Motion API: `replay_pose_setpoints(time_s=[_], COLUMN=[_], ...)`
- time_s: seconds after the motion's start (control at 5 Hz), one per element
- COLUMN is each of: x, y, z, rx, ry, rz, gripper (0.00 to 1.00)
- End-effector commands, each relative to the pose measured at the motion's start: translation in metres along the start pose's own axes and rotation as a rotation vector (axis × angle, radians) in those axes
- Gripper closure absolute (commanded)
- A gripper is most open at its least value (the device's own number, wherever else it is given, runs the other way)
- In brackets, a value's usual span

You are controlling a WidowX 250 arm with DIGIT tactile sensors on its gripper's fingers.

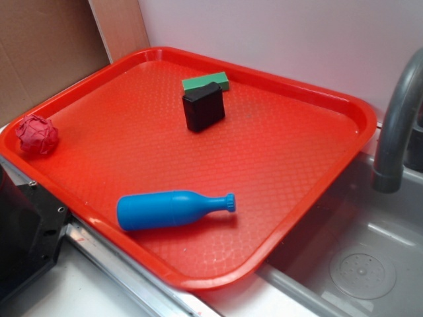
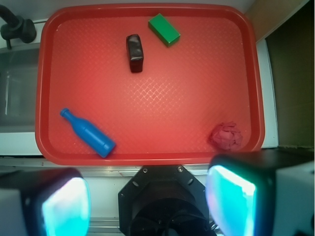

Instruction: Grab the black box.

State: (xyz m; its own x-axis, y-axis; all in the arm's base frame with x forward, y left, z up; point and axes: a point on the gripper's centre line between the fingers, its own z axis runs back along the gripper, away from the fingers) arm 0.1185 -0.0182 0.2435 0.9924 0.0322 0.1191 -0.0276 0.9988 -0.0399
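The black box [image 1: 203, 107] stands upright on the far part of the red tray [image 1: 317, 152], just in front of a flat green block [image 1: 206, 82]. From the wrist view the black box [image 2: 135, 52] lies far ahead near the tray's far rim [image 2: 147, 7], left of the green block [image 2: 164, 30]. My gripper [image 2: 150, 201] hangs high above the robot base, short of the tray's near edge, open, its two pads [image 2: 231, 201] glowing teal with nothing between them. The gripper itself does not show in the exterior view.
A blue bottle [image 1: 170, 209] lies on its side near the tray's front rim. A crumpled red ball [image 1: 37, 135] sits at the tray's left corner. A sink with a grey faucet [image 1: 396, 125] lies to the right; the black robot base [image 1: 23, 231] is at lower left.
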Motion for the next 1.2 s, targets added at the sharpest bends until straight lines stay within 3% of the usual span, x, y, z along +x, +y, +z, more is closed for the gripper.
replay_pose_setpoints(time_s=[0.0,0.2,0.4,1.0], x=[0.0,0.046,0.083,0.083], y=[0.0,-0.007,0.004,0.004], z=[0.0,-0.032,-0.04,-0.04], rx=[0.0,0.027,0.03,0.03], ry=[0.0,-0.146,-0.161,-0.161], rz=[0.0,-0.009,0.011,0.011], gripper=[0.0,0.0,0.0,0.0])
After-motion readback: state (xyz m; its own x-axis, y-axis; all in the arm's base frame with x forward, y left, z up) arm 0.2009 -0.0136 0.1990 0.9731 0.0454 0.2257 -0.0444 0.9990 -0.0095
